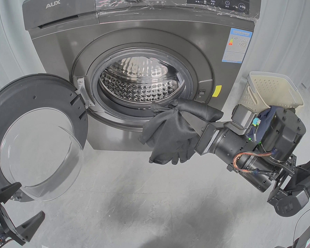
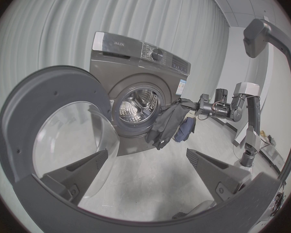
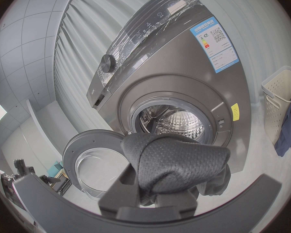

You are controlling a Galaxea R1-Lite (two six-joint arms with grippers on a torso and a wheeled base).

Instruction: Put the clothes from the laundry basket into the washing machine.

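The right hand (image 1: 191, 119) pinches the black garment (image 1: 168, 135) just at the open mouth of the washing machine (image 1: 196, 35), but most of the cloth hangs below the rim. Released too early, I think it would slide to the floor (image 1: 144, 197).

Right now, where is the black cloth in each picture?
Head view: black cloth hangs from the right pincer, just outside the drum opening.
Left wrist view: dangling beside that opening, far off.
Right wrist view: bunched close up, before the opening.
Shared landmark: drum opening.
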